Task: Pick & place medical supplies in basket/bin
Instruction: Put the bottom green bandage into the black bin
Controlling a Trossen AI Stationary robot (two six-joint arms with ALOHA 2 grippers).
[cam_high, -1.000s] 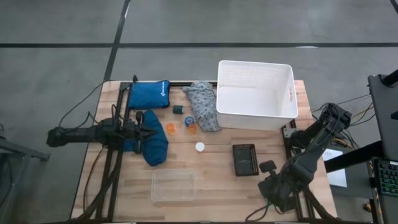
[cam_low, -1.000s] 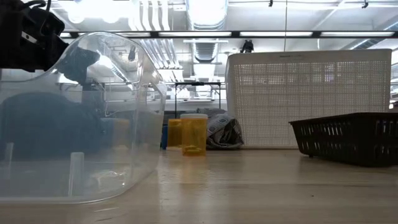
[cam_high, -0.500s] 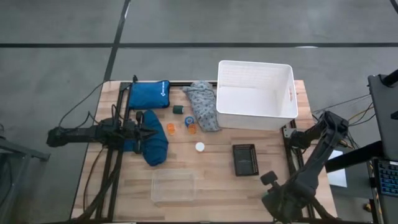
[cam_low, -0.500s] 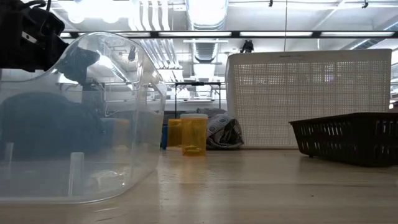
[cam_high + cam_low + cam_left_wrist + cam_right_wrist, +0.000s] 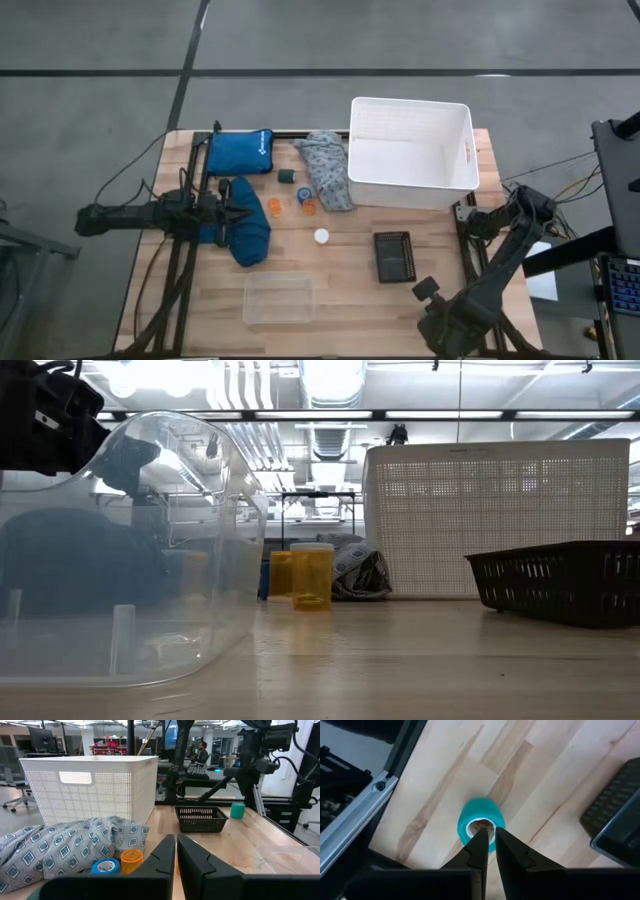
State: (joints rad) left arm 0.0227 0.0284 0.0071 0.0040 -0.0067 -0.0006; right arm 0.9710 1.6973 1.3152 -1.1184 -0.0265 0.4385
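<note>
1. Two grippers, both closed and empty: left gripper (image 5: 243, 210) over dark blue cloth (image 5: 247, 232); right gripper (image 5: 488, 847) above green tape roll (image 5: 480, 822) near the table's (image 5: 340, 280) front-right corner.
2. Risk: shut fingers would nudge the roll away; white tub (image 5: 411, 152) sits at the far edge.

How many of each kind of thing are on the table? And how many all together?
Cloths: 2 (pale patterned cloth, dark blue cloth)
Tape rolls: 3 (green roll, blue roll, teal roll)
Pill bottles: 3 (orange bottles, one with a white lid)
Containers: 3 (white tub, black basket, clear box)
Zip pouches: 1 (blue pouch)
Total: 12
</note>
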